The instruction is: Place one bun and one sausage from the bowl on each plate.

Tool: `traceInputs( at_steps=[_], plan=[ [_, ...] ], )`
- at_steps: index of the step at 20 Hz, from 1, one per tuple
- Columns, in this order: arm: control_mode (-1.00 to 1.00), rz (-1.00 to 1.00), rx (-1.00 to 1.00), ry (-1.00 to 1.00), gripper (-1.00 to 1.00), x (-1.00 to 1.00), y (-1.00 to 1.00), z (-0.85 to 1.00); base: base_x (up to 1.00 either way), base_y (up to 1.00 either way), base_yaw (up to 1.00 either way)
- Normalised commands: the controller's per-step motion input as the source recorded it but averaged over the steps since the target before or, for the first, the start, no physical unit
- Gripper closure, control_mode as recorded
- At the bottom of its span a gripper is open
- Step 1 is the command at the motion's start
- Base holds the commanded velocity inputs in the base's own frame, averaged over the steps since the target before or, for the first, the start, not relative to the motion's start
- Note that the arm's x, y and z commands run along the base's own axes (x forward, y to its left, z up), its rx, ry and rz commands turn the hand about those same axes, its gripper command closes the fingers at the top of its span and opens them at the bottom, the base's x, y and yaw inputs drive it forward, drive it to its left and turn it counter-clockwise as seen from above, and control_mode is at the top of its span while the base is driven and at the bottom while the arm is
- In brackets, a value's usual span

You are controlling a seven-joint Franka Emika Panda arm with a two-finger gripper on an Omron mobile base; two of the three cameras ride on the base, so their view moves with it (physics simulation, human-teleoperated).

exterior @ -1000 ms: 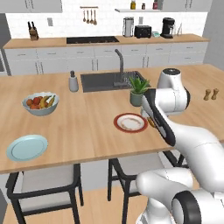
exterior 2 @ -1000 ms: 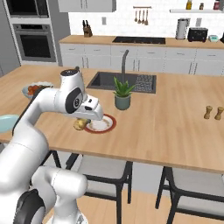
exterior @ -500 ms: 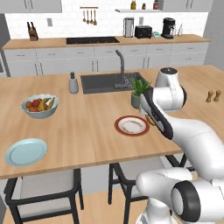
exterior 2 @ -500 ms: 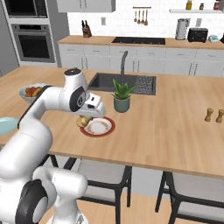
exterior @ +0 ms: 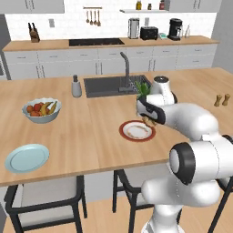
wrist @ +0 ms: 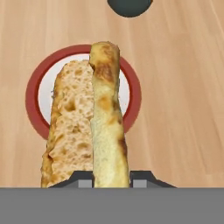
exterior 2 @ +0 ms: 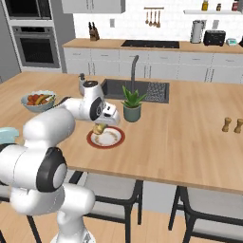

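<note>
My gripper [wrist: 111, 177] is shut on a golden-tan bun [wrist: 105, 122], a split roll with a wide crumb face and a narrow crust edge. The bun hangs just above the white plate with the broad red rim [wrist: 35, 78]. From the left base view the gripper [exterior: 148, 120] is at that plate's [exterior: 124, 132] right edge. In the right base view the bun [exterior 2: 98, 128] is over the plate's [exterior 2: 114, 141] left part. The light blue plate [exterior: 27, 157] lies bare at the counter's near left corner. The black bowl and the sausages are out of view.
A potted plant [exterior 2: 131, 105] stands just behind the red-rimmed plate, its dark pot [wrist: 130, 4] at the top of the hand view. A grey-blue fruit bowl [exterior: 41, 109] sits to the left. The sink and faucet [exterior: 124, 68] are behind, salt and pepper shakers [exterior: 221, 100] at the right.
The hand has carried the bun a little way from beside the red-rimmed plate to over it. The plates and bowls have not moved.
</note>
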Motion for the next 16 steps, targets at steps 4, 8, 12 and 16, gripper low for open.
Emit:
traceInputs(
  at_steps=[4,8,12,16],
  plan=[
    [-1.0,0.0,0.0,0.01,1.0,0.59,0.0,-0.83,0.0,0.0,0.0],
    [-1.0,0.0,0.0,0.0,1.0,0.45,-0.06,-0.57,0.0,0.0,0.0],
    [-1.0,0.0,0.0,0.0,1.0,0.39,-0.08,-0.35,0.0,0.0,0.0],
    [-1.0,0.0,0.0,0.0,1.0,0.31,-0.05,-0.42,0.0,0.0,0.0]
  ],
)
